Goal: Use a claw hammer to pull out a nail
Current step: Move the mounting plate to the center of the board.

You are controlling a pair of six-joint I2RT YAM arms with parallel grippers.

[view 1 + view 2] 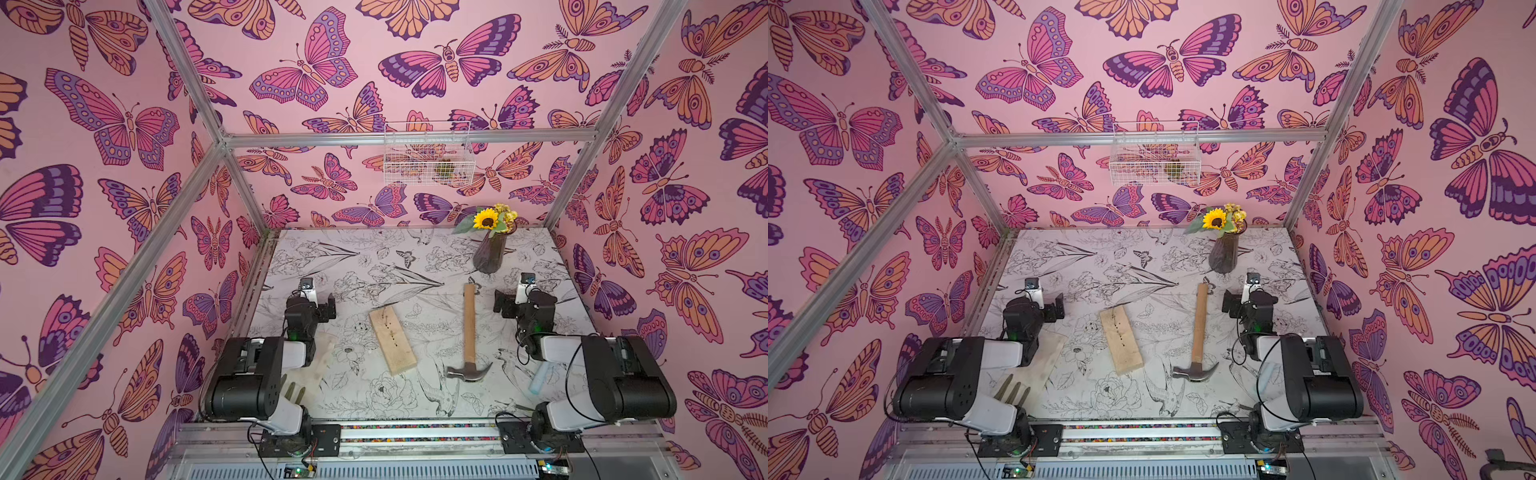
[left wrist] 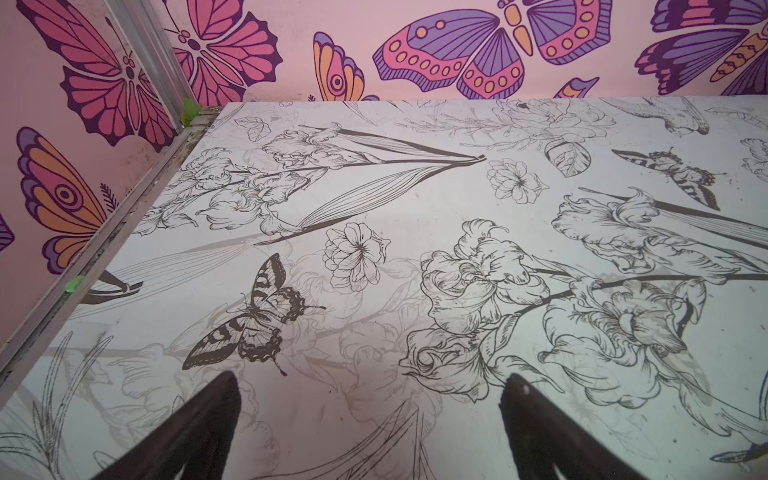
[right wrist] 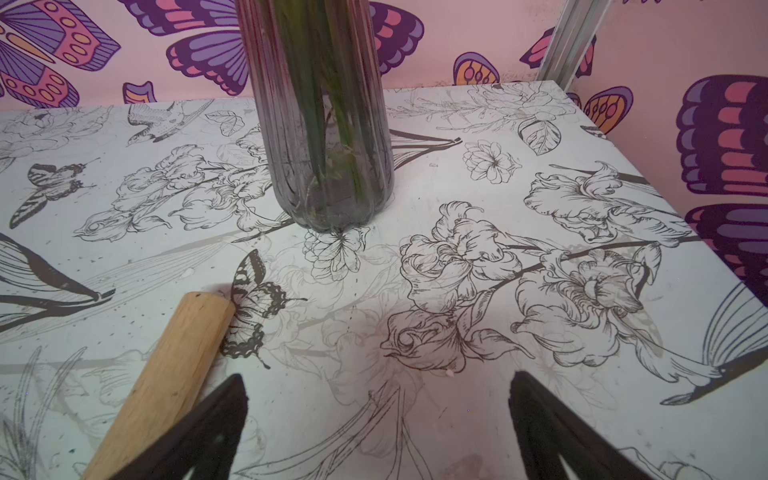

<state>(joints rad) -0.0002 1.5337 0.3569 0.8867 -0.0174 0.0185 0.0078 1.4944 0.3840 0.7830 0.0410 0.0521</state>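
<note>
On the left, the left gripper [image 1: 327, 306] hangs over the printed table [image 2: 374, 199], jaws wide apart, holding nothing. Next along, the wooden block [image 1: 392, 341] lies flat mid-table with a row of dark holes. A thin dark mark near its far end may be the nail [image 1: 386, 319], but it's too small to call.

Right of the block and apart from it lies the claw hammer [image 1: 469, 328], untouched, head toward the robot's base, handle pointing away at the vase [image 1: 490, 254]. Then the right gripper [image 1: 504, 305], jaws spread as well, empty, beside the handle's far end.

So I'd say nothing is under way yet, and the pick-up comes first. The right gripper needs to slide across and close squarely on the handle.

The right wrist view shows the claw hammer [image 3: 174, 370] by its butt end only, lying beside the open fingers [image 3: 208, 428] rather than between them, with the vase close behind. The left wrist view shows only tabletop. Block and hammer head appear in the top views alone.
</note>
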